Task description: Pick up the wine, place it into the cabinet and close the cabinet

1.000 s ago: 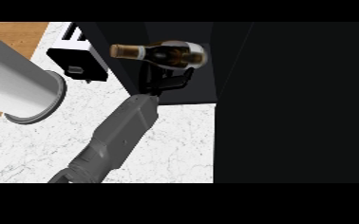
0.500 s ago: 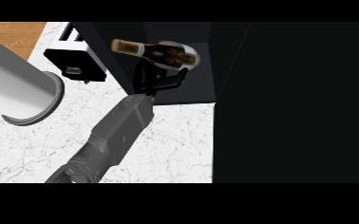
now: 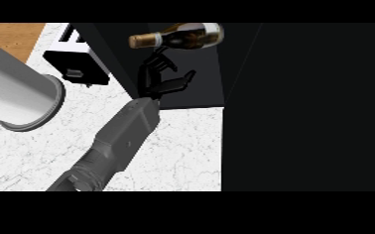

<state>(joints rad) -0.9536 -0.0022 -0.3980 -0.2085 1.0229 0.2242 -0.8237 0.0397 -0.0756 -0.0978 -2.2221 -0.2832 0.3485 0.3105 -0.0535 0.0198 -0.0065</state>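
Step in hand, by judgement: placing – wine bottle [image 3: 178,35] already in the dark opening of the cabinet [image 3: 204,87], door not yet shut.

Left hand [image 3: 156,77]: released, fingers straight to relaxed and spread, thumb out to its right side, grasping nothing. Fingertips [image 3: 158,55] just under the bottle's neck; contact or a thin gap – cannot tell.

Wine bottle: just beyond the fingertips, lying on its side across the hand's line of reach. Long axis level, running left to right; neck and foil top to the hand's left, base to its right, pale label near the base end.

Next move, as judged: draw the hand back toward the forearm without brushing the neck, since a bottle on its side may roll; then find the cabinet door, not clearly made out here, and swing it closed.

Also noted: toaster [image 3: 75,62] to the left of the hand, on the white surface [image 3: 183,148].
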